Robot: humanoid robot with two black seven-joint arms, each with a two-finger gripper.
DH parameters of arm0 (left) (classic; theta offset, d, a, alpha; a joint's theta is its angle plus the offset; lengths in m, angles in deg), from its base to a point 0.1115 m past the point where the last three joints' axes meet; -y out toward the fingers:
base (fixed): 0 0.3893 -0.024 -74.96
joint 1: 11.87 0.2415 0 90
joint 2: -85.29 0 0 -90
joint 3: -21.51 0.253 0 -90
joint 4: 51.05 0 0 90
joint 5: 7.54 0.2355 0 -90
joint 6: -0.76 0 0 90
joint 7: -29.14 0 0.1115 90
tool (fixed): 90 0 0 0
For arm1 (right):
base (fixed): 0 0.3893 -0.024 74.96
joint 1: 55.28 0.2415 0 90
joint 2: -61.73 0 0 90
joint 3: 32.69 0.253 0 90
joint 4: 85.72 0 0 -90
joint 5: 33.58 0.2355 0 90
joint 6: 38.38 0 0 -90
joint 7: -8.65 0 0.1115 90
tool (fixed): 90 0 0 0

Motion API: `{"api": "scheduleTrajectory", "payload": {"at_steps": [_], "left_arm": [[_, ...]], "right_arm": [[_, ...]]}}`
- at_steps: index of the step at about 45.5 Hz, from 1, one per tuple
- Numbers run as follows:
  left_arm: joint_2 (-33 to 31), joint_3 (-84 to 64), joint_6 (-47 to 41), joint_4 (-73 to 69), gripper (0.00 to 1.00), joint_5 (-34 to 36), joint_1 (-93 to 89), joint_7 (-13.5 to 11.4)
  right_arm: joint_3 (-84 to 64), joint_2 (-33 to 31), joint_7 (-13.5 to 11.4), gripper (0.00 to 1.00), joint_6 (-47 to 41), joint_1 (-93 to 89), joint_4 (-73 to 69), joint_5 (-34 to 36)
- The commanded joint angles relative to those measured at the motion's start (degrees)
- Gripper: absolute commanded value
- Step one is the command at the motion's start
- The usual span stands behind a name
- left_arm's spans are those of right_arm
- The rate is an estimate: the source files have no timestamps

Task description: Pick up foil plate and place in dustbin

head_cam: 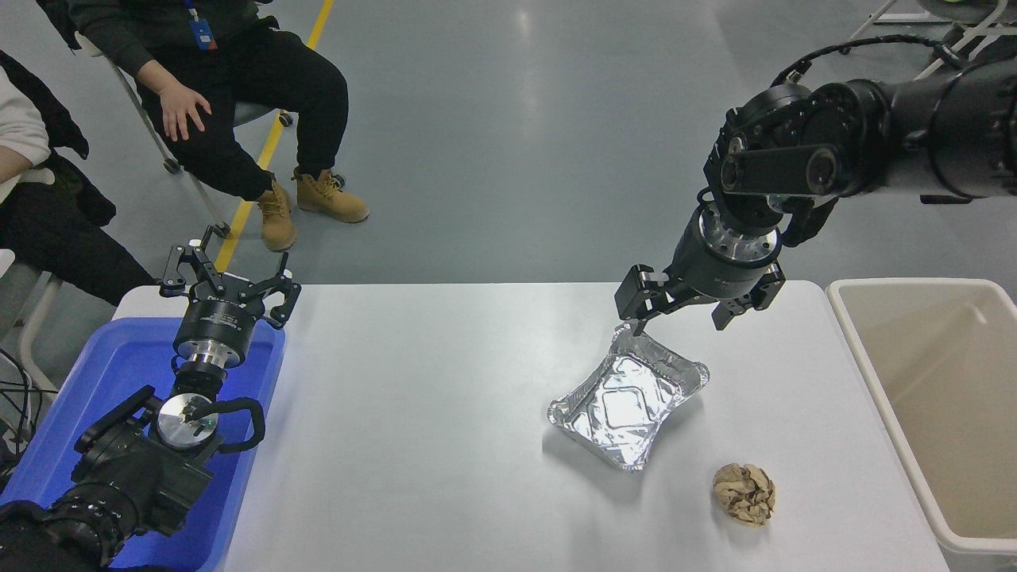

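Note:
The foil plate (628,397) is a shiny silver tray on the white table (413,413), right of centre, with its open side facing up towards me. My right gripper (683,318) hangs open high above the plate. In my view, its left fingertip (636,320) is at the plate's far corner and its right fingertip is off past the rim. Nothing is held. The beige dustbin (844,318) stands at the table's right edge, close to the right of the gripper. My left gripper (230,282) is parked open at the lower left.
A crumpled tan paper ball (744,492) lies near the table's front, right of the plate. A bright blue tub (127,357) sits under the left arm. Two people (238,79) sit beyond the table's far left corner.

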Motion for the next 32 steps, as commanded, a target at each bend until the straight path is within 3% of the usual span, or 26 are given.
{"api": "scheduleTrajectory", "payload": {"at_steps": [1, 32], "left_arm": [[-0.01, 0.00, 0.00, 0.07, 0.99, -0.09, 0.00, 0.00], [-0.01, 0.00, 0.00, 0.07, 0.99, 0.00, 0.00, 0.00]], "right_arm": [[0.00, 0.05, -0.01, 1.00, 0.01, -0.28, 0.08, 0.09], [0.44, 0.23, -0.01, 1.00, -0.25, -2.83, 3.16, 0.00]]}}
